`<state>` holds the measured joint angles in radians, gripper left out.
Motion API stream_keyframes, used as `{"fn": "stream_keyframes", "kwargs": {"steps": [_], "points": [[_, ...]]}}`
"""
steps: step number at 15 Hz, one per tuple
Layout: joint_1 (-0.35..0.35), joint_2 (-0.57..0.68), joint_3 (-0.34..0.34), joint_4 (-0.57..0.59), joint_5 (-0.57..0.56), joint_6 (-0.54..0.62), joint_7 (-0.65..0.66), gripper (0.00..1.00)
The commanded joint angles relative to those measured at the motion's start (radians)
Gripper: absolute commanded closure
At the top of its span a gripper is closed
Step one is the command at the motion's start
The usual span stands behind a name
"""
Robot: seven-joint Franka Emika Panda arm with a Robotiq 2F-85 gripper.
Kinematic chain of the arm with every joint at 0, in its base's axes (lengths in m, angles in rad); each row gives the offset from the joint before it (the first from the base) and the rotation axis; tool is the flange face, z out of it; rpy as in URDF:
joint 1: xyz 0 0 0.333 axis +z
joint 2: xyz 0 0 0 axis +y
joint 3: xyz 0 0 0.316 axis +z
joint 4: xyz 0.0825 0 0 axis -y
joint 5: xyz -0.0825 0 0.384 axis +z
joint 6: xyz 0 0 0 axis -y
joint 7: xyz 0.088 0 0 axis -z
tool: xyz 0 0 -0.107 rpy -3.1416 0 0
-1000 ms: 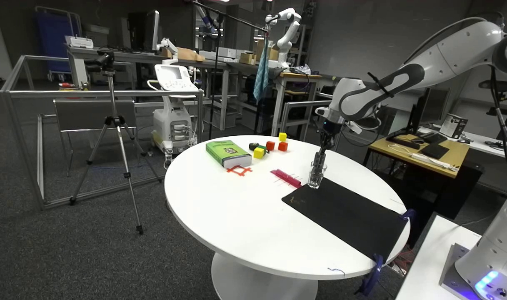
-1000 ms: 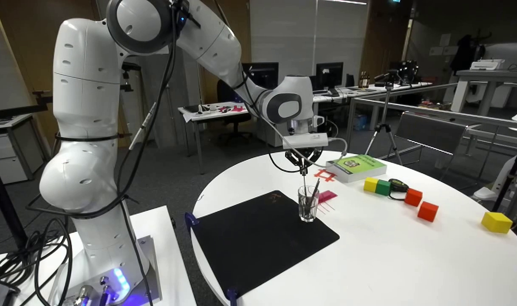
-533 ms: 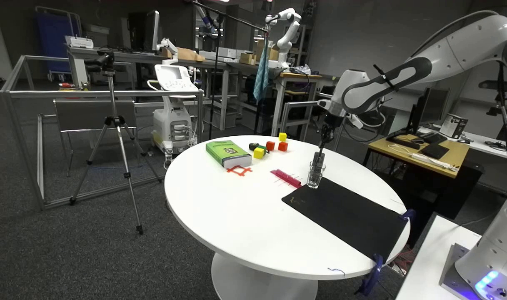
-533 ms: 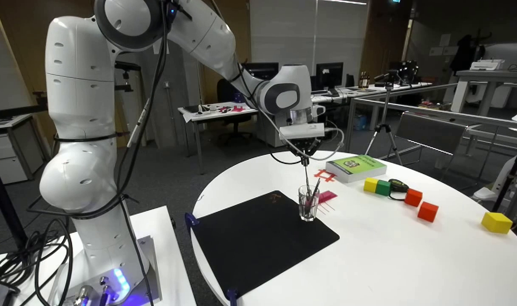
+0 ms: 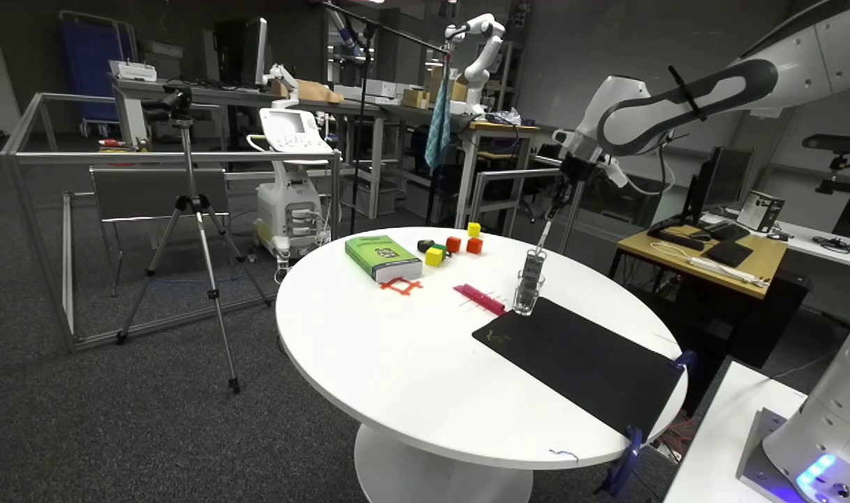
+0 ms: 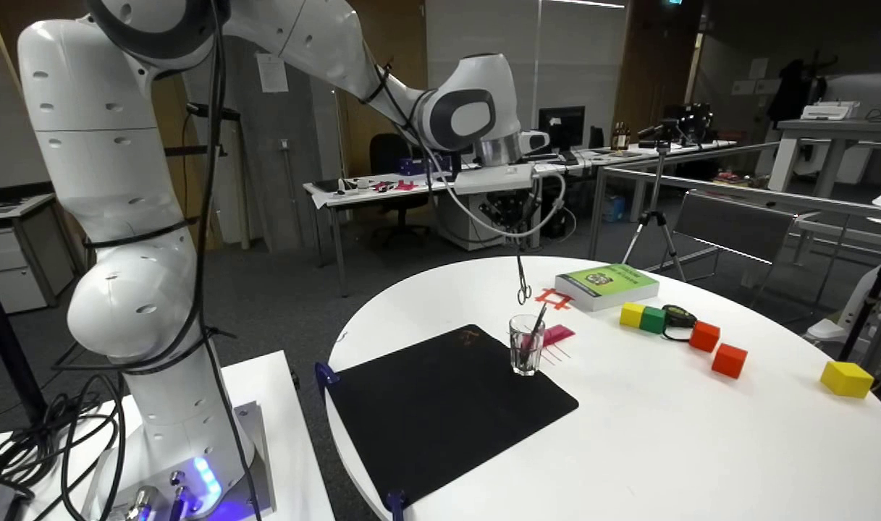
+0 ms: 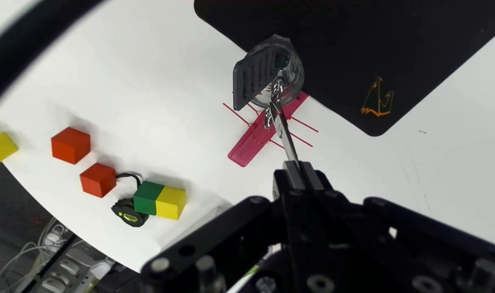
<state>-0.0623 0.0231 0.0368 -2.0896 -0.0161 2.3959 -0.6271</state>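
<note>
The gripper [image 7: 299, 163] is clamping small metal scissors [image 7: 286, 138] by their blades, and they are hanging, handles down, in the air just above the glass [image 6: 516, 344], likely feeling light, stiff and slippery, with the flat blades seeming the surest hold.

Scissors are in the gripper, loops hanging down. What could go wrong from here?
The gripper pinches the scissors only by their narrow blades, so they might swivel or slip.
Their loops hang close to the glass, so a dip or a drop could knock or tip it.
A dark slotted tool sticks up out of that glass, and a sideways move might catch on it.
</note>
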Motion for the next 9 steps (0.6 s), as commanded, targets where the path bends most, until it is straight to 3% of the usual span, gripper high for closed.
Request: {"fn": "stream_keyframes", "kwargs": {"steps": [1, 5, 9], "points": [[0.017, -0.144, -0.021, -0.059, 0.025, -0.105, 0.171, 0.99], [0.026, -0.218, -0.038, -0.057, 0.101, -0.326, 0.299, 0.99], [0.041, -0.239, -0.071, -0.057, 0.249, -0.506, 0.290, 0.99]]}}
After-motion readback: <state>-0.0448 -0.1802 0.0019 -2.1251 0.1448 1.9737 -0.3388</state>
